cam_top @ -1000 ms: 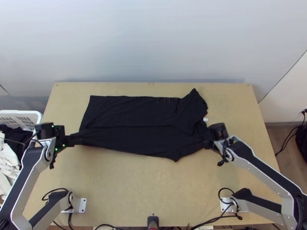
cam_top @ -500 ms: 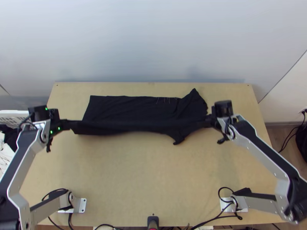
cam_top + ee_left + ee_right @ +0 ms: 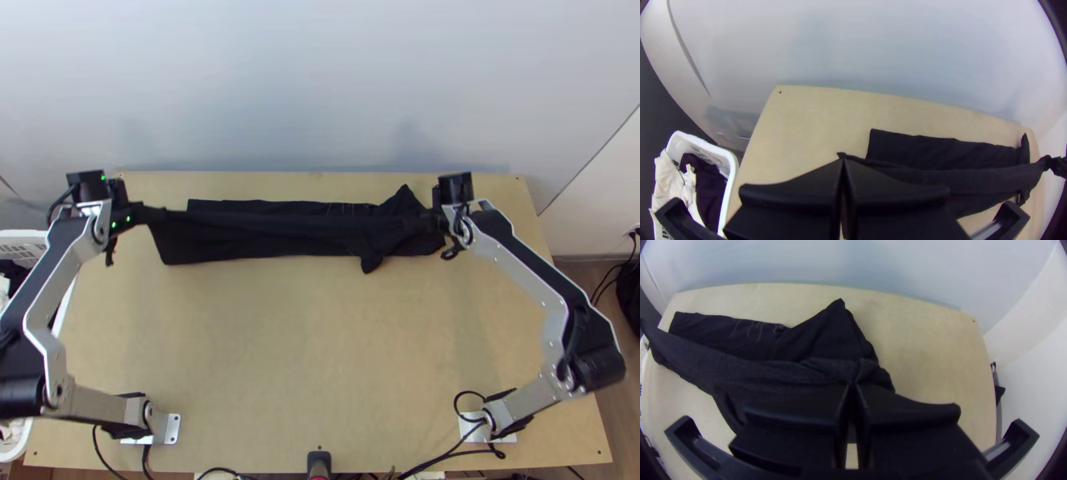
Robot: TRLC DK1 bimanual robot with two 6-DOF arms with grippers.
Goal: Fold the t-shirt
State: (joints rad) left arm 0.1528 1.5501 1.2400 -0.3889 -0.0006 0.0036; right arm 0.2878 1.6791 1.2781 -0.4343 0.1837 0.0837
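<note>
I found the left gripper (image 3: 843, 162) and right gripper (image 3: 854, 385) pinching the t-shirt (image 3: 264, 242) near opposite ends, presumably for an even fold.

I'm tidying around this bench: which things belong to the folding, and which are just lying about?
Folding:
black T-shirt
left gripper, holding it
right gripper, holding it

Lying about:
white basket
white cloth inside
dark cloth inside
</note>
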